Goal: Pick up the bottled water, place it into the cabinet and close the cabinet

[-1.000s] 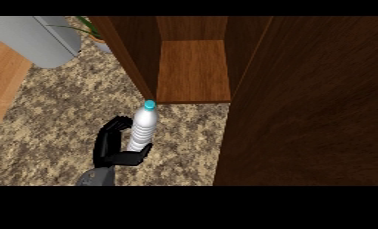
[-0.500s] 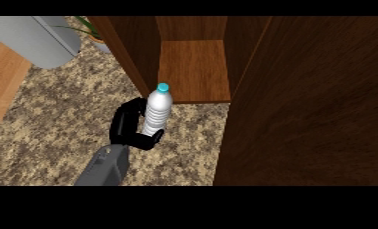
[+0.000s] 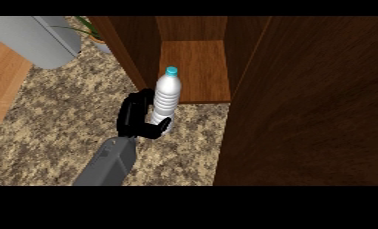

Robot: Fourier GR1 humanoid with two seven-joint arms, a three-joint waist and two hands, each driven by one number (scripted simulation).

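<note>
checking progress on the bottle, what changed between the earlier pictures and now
The left hand, curled round the bottled water all along, has carried it up and to the right in the view, toward the open cabinet; the bottle's top now overlaps the cabinet's shelf. The bottle stayed roughly upright. The cabinet and the grey object at top left did not move.

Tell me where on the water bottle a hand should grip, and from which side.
Probably the bottle at its lower body, from the left, as the left hand does now: it stands near upright, widest there and narrowing toward the blue cap, and the cabinet door blocks the right.
</note>
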